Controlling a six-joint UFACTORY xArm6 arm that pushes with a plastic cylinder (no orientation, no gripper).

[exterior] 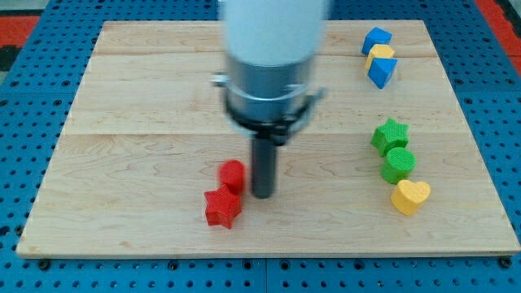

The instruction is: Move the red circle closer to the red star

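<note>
The red circle (pixel 232 174) lies on the wooden board (pixel 130 122), below centre. The red star (pixel 221 207) sits just below it and slightly to the view's left; the two look as if they touch. My tip (pixel 262 195) is down at the board just to the view's right of the red circle, close beside it, and up and to the right of the star. The rod hangs from a wide grey and white arm body that hides part of the board's middle.
A green star (pixel 390 135), a green circle (pixel 399 163) and a yellow heart (pixel 410 196) stand in a column at the view's right. Two blue blocks (pixel 376 39) (pixel 382 72) with a yellow block (pixel 380 54) between them sit at the top right.
</note>
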